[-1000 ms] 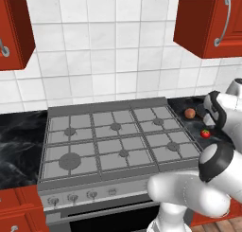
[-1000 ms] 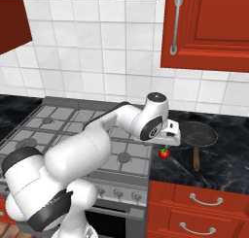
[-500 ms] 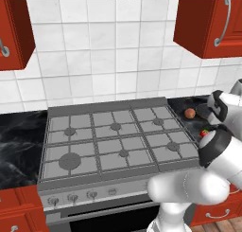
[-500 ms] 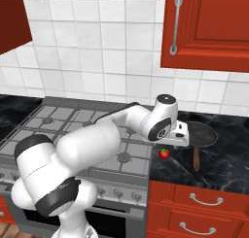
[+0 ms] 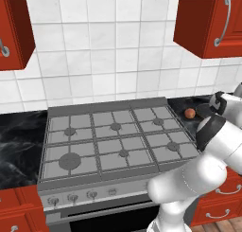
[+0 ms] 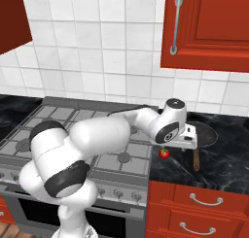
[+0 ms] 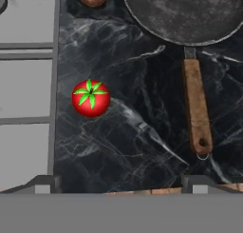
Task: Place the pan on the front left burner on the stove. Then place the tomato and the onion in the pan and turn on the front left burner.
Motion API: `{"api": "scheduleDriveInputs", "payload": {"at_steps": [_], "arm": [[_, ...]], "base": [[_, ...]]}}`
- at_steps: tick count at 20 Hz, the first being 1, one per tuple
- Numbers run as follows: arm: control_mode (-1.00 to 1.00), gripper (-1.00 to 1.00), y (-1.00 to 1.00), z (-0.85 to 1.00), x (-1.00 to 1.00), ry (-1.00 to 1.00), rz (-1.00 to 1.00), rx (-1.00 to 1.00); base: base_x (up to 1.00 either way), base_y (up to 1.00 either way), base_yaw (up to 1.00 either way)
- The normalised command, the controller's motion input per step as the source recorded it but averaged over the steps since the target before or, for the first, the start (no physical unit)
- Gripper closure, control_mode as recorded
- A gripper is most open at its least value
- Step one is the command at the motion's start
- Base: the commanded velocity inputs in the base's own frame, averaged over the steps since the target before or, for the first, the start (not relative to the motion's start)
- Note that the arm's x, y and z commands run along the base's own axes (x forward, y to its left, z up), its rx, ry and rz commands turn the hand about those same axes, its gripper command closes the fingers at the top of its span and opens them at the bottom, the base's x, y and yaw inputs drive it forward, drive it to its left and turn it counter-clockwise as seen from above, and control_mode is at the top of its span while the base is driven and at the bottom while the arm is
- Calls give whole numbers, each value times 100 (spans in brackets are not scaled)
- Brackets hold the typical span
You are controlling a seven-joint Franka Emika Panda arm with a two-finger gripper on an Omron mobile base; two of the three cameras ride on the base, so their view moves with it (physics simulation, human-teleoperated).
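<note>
The pan (image 7: 187, 11) lies on the black marble table (image 7: 137, 132) just beside the right edge of the stove (image 5: 116, 141), its round black bowl toward the tiled wall and its reddish-brown wooden handle (image 7: 197, 106) pointing toward the table's front edge. The tomato (image 7: 90, 98) sits on the table between the stove's right edge and the pan's handle, touching neither, its green leaf cap facing up. The onion (image 5: 189, 113) rests on the table further back, close to the stove's right edge and near the pan's rim. The front left burner (image 5: 70, 161) is the widest disc on the stove, at its near left corner under the grate, well apart from the pan, with the row of small round knobs (image 5: 72, 197) on the front panel just below it. The arm reaches from the stove's front across to the table on its right, and the fingers (image 7: 42, 183) hang released and spread wide above the table, over the stretch between tomato and handle, grasping nothing.
</note>
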Motion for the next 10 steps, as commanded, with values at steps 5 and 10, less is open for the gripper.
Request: {"api": "scheduleDriveInputs", "payload": {"at_steps": [5,10], "arm": [[-100,-100,-33,-16,14,0,0,0],[-100,-100,-33,-18,14,0,0,0]], "base": [[0,0,0],[0,0,0]]}}
